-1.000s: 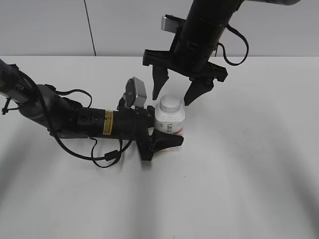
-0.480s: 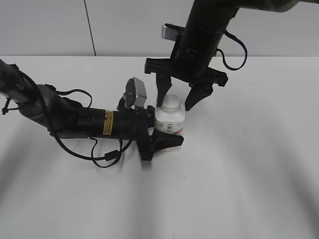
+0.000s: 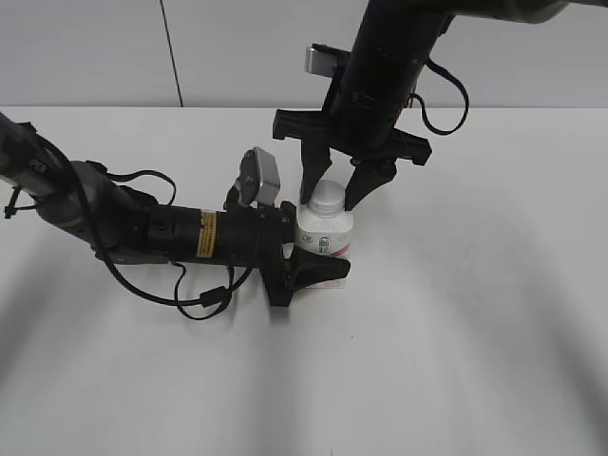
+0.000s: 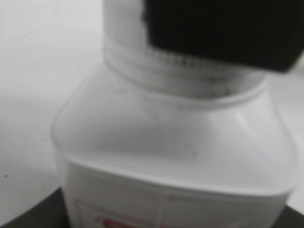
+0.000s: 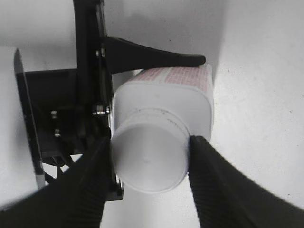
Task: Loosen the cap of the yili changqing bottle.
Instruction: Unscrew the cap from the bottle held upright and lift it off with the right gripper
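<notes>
Upright near the middle of the white tabletop (image 3: 475, 313), somewhat toward its far edge, stands the yili changqing bottle (image 3: 325, 239), a squat white container with a squarish body and a red-pink label low on its side. Its cap (image 3: 325, 198), round and white, sits on the wide neck. The left end effector (image 3: 309, 258) lies nearly level with the tabletop, reaching in from the left edge side, and its dark fingers (image 3: 318, 270) clasp the bottle's lower body, one on the near side and the other behind it; the bottle is held between them. In the left wrist view the bottle's shoulder (image 4: 171, 137) fills the picture, blurred, with the ribbed lower rim of the cap (image 4: 142, 52) above it and a dark finger of the other arm (image 4: 223, 28) covering much of the cap's side. The right end effector (image 3: 337, 185) comes down from above, and its two ribbed fingers (image 3: 312, 180) stand one on either side of the cap. From the right wrist view the cap (image 5: 148, 159) is seen from the top, with a finger pad (image 5: 209, 171) touching its right side and the other pad (image 5: 92, 166) at or just beside its left side; whether that grip is firm cannot be told. Beyond the cap, the bottle's label (image 5: 178, 75) and the left end effector's finger (image 5: 152, 56) show alongside it.
</notes>
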### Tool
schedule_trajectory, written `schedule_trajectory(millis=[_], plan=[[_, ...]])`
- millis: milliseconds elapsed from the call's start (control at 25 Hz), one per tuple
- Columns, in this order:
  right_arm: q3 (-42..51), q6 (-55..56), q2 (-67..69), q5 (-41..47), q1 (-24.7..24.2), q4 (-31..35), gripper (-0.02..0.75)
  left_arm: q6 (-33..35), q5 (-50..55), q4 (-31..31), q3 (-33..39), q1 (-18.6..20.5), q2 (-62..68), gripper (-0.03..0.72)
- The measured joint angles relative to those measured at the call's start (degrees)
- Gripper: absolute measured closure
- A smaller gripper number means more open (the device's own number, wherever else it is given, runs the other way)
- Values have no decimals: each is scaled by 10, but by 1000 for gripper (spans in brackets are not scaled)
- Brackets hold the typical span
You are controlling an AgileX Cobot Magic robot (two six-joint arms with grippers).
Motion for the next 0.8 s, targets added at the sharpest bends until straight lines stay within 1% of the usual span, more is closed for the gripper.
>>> schedule_trajectory(millis=[80, 160, 800], plan=[[-1, -10, 0, -1, 0, 0, 337, 0, 0, 0, 0, 0, 0, 260], [-2, -44, 0, -2, 0, 0, 337, 0, 0, -1, 0, 0, 0, 260], [-6, -442, 1, 8, 0, -3, 339, 4, 1, 2, 0, 0, 0, 270]])
